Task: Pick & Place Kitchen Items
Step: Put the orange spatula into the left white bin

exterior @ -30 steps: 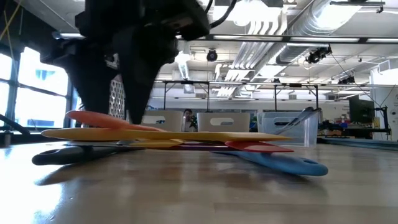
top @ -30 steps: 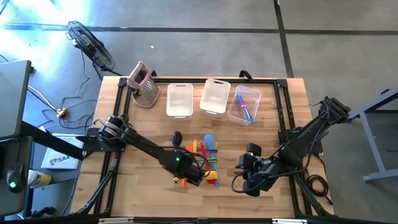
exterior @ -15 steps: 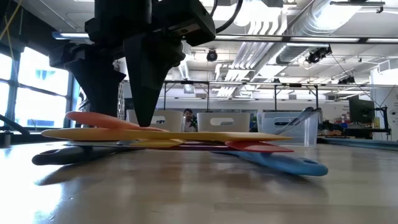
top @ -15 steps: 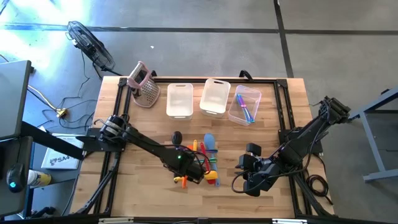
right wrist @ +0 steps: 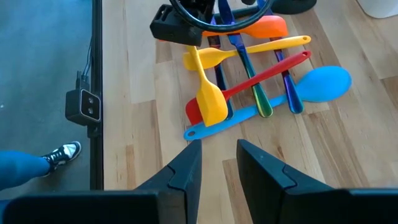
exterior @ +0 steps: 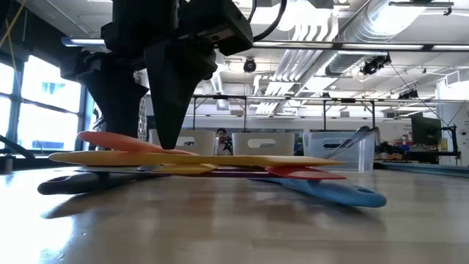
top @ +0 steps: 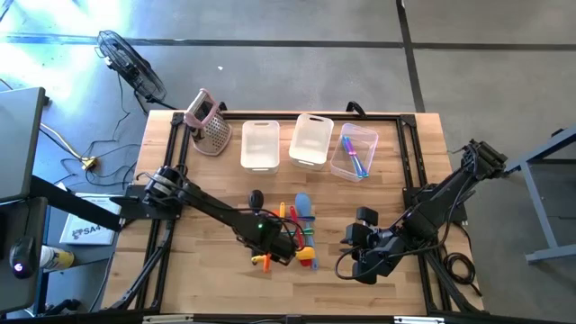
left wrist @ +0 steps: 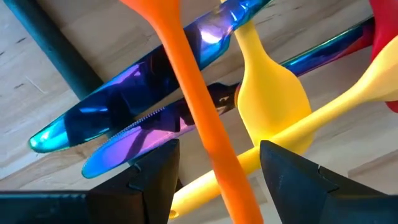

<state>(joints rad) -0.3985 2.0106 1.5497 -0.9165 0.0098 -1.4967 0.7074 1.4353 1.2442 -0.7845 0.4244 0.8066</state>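
Now we have shifted our left claw [top: 281,245] a little sideways over the last second, and it is still moving slightly. Its fingers [left wrist: 155,177] stand apart, grasping nothing, straddling the slim orange plastic spatula handle [left wrist: 199,118] that crosses the heap of coloured plastic utensils [top: 292,232] at mid-tabletop. Under that handle lie two iridescent blue-purple knives [left wrist: 134,106] and a yellow plastic spoon [left wrist: 273,102]. We judge the pick is set up and only the squeeze is wanting.

Our right claw [right wrist: 217,163] waits near the front right of the wooden tabletop [top: 405,153], holding nothing, its fingers narrowly parted, looking toward the heap.

For room, the three clear rectangular plastic bins [top: 310,139] sit along the far edge, well apart from the heap, with bare wood between. The right bin already holds a few utensils. The metal box grater with pink handle [top: 209,126] stands at the far left corner, off our likely path.
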